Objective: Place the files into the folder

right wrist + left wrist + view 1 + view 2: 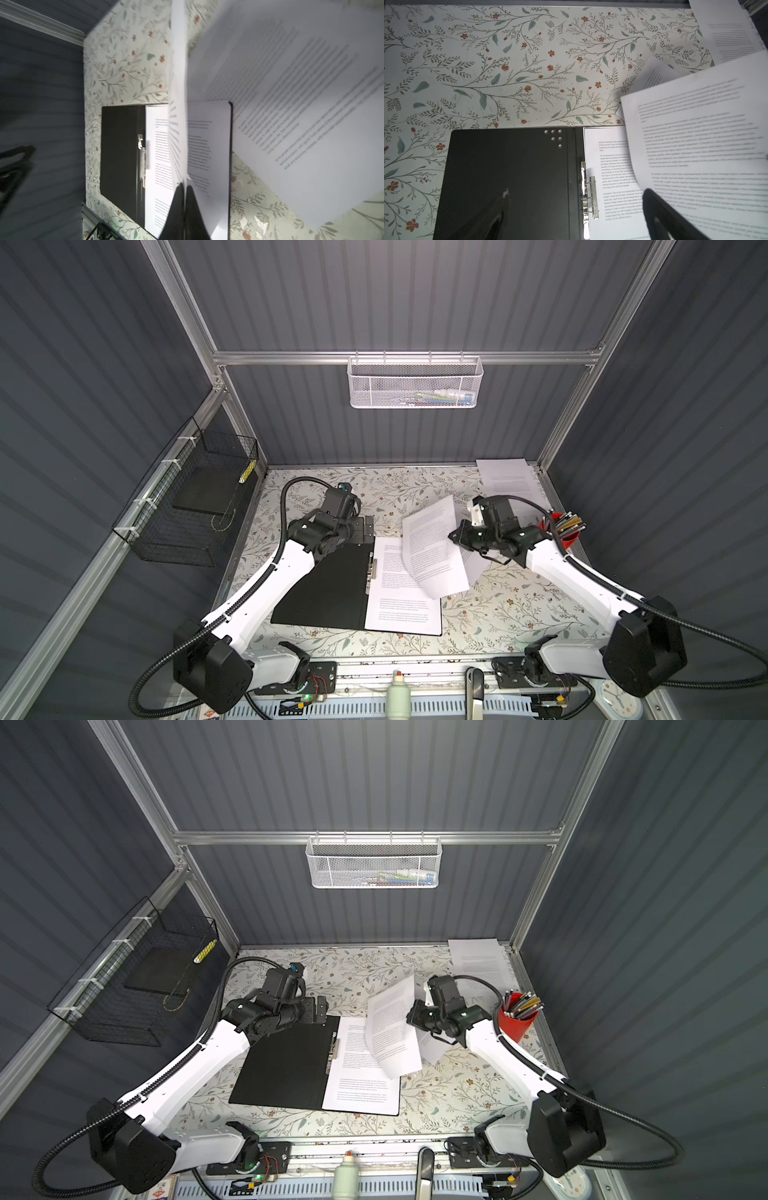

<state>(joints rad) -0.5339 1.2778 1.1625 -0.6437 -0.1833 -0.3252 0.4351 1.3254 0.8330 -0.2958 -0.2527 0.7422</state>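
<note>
My right gripper (184,207) is pinched shut on the edge of 1 white printed paper sheet (432,547). The sheet hangs curled in mid-air just right of centre in both top views, over the right half of the flat folder (324,585), which lies open with its black inside up at lower centre. 1 printed sheet (403,610) already lies flat in that half, beside the metal spine clip (372,572). More white paper (473,568) shows under the gripper, and I cannot tell whether it is gripped too. A further sheet (509,481) waits at the upper right of the floral table (498,614). My left gripper (365,531) is spread wide and empty above the folder's upper edge. To do this well, I should lower the sheet slowly and square its edges to the page below. I should let go only once it lies flat.
</note>
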